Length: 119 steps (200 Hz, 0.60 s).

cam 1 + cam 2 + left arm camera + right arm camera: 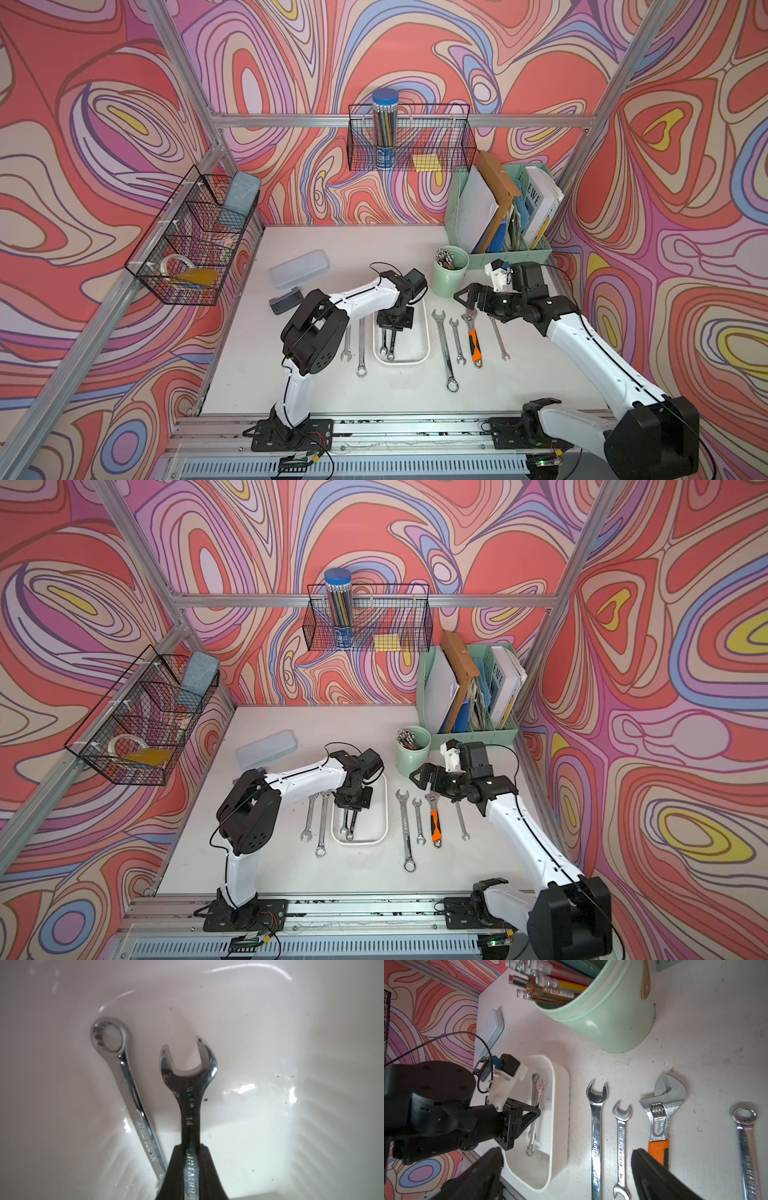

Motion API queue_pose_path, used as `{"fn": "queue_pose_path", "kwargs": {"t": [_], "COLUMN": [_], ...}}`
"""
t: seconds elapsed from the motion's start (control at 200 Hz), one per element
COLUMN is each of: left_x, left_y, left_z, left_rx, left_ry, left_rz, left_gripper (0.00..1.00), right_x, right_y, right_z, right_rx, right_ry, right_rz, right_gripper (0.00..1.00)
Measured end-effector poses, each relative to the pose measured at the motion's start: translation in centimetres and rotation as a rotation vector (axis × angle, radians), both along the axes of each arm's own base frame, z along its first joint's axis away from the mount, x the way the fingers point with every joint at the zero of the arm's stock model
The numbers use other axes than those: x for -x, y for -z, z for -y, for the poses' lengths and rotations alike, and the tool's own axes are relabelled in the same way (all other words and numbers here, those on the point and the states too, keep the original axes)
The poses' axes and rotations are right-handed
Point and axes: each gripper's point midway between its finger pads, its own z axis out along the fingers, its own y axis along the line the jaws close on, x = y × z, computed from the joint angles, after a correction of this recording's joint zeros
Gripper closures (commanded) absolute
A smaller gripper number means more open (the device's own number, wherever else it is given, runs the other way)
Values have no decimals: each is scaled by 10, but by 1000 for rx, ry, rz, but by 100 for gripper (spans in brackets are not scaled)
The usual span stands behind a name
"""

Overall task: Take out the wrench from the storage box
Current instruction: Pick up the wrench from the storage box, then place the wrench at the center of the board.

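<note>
The storage box, a shallow white tray, lies mid-table in both top views and holds two chrome wrenches. My left gripper reaches down into it and is shut on the shank of the wrench marked 14, whose open-end head points away from the fingers. The second wrench lies beside it, ring end alongside that head. From above, the left gripper covers part of both. My right gripper hovers open above the table by the green cup, right of the storage box, holding nothing.
Two wrenches lie left of the tray. Right of it lie a long wrench, a short one, an orange-handled adjustable wrench and another. A green pen cup, mint file organizer and translucent case stand behind.
</note>
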Motion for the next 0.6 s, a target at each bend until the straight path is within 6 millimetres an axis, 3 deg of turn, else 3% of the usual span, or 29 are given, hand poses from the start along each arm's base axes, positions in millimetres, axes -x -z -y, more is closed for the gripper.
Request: {"fn": "queue_pose_path", "kwargs": {"t": [0.31, 0.446, 0.596], "left_x": [-9, -9, -7], "left_y": [-64, -78, -84], "left_z": [-1, -19, -56], "left_rx": [56, 46, 24], "left_ry": [5, -8, -55], "left_rz": [100, 112, 122], "left_gripper": [97, 97, 97], "right_x": [0, -1, -2], "right_y": [0, -1, -2], "right_z": [0, 0, -1], "right_rx": [0, -1, -5], "right_ry": [0, 0, 2], "right_rz": [0, 3, 9], "right_gripper": [2, 2, 2]}}
